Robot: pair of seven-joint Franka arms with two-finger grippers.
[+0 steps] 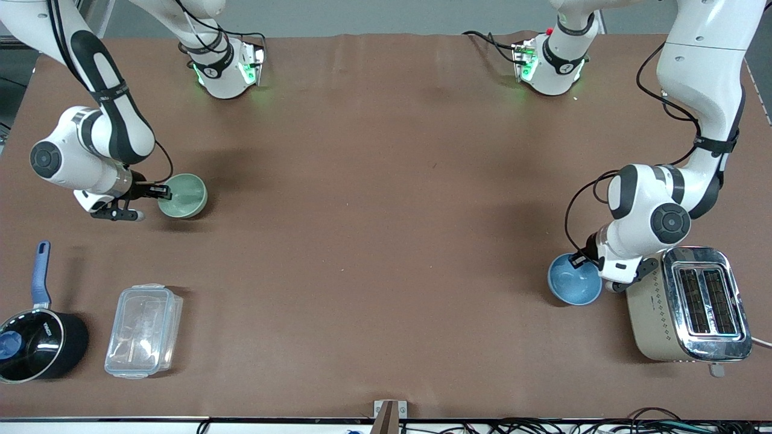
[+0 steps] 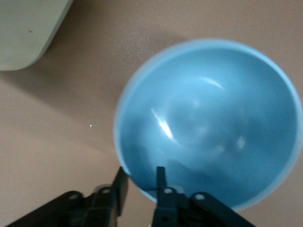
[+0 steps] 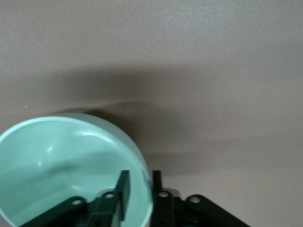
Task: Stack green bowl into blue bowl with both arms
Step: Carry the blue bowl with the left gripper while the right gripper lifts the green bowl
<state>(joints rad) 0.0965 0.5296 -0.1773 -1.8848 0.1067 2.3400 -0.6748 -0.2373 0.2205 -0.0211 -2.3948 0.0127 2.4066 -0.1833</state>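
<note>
The green bowl [image 1: 183,195] is toward the right arm's end of the table. My right gripper [image 1: 161,191] is closing on its rim, one finger inside [image 3: 124,189] and one outside. The bowl [image 3: 71,165] sits on the table. The blue bowl [image 1: 575,278] sits on the table toward the left arm's end, beside the toaster. My left gripper [image 1: 582,260] is open astride its rim [image 2: 142,187], one finger inside the bowl [image 2: 161,177] and one outside, with table showing in the gap.
A chrome and beige toaster [image 1: 687,304] stands right next to the blue bowl. Near the front edge at the right arm's end are a black saucepan with a blue handle [image 1: 36,337] and a clear lidded plastic box [image 1: 143,330].
</note>
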